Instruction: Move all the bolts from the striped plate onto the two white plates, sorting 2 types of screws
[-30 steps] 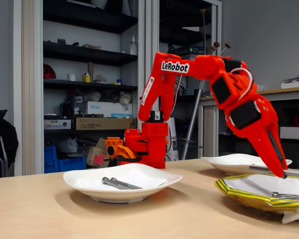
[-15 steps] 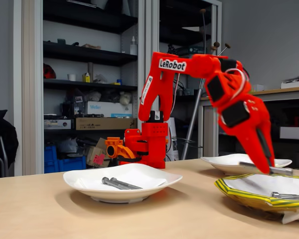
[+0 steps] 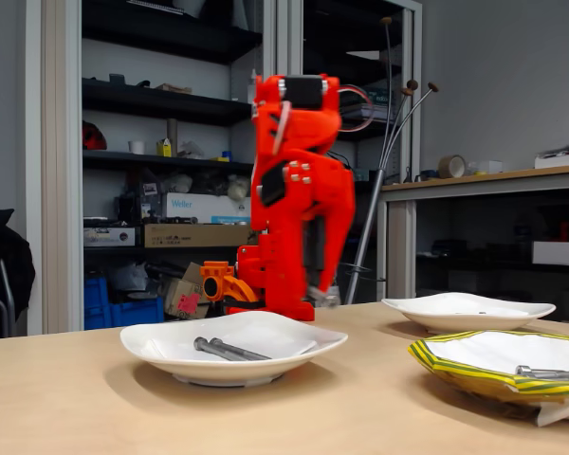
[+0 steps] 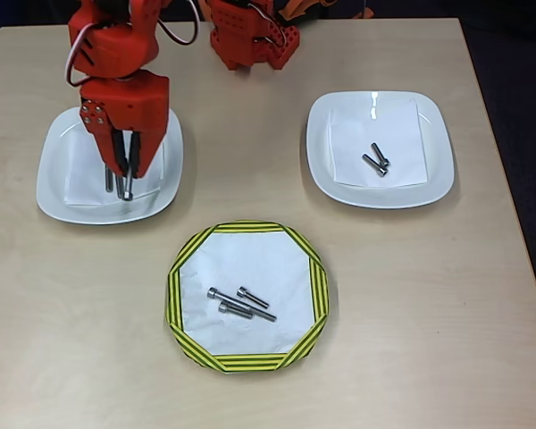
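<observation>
My gripper (image 4: 125, 174) hangs over the left white plate (image 4: 58, 179), shut on a long grey bolt (image 4: 126, 189) whose end shows at the fingertips in the fixed view (image 3: 324, 297). Two long bolts (image 3: 220, 350) lie on that plate (image 3: 294, 343); from overhead the arm hides most of them. On the right white plate (image 4: 429, 183) lie two short bolts (image 4: 375, 160). The striped plate (image 4: 174, 295) sits at the front and holds one long bolt and two shorter bolts (image 4: 241, 303). In the fixed view it (image 3: 436, 362) is at the right with a bolt (image 3: 550, 373) showing.
The arm's red base (image 4: 250, 40) stands at the table's far edge between the white plates. The table's right edge (image 4: 505, 179) runs close to the right plate. Shelves and a desk stand behind the table in the fixed view.
The arm has swung from above the striped plate across to the left white plate, carrying the long bolt with it. The bolts on the plates have not moved.
</observation>
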You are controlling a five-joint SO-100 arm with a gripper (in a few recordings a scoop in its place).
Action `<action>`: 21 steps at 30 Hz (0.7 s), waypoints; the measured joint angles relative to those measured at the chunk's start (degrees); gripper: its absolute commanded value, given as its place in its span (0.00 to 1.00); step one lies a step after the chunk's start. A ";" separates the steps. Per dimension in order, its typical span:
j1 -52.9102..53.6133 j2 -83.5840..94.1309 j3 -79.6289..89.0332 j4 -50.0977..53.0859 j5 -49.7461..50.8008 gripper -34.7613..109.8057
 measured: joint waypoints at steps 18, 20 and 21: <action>6.15 -0.44 1.23 -0.44 -3.25 0.29; 3.34 -0.53 1.23 -2.02 -2.02 0.29; 1.49 -0.53 1.23 -2.99 -1.05 0.29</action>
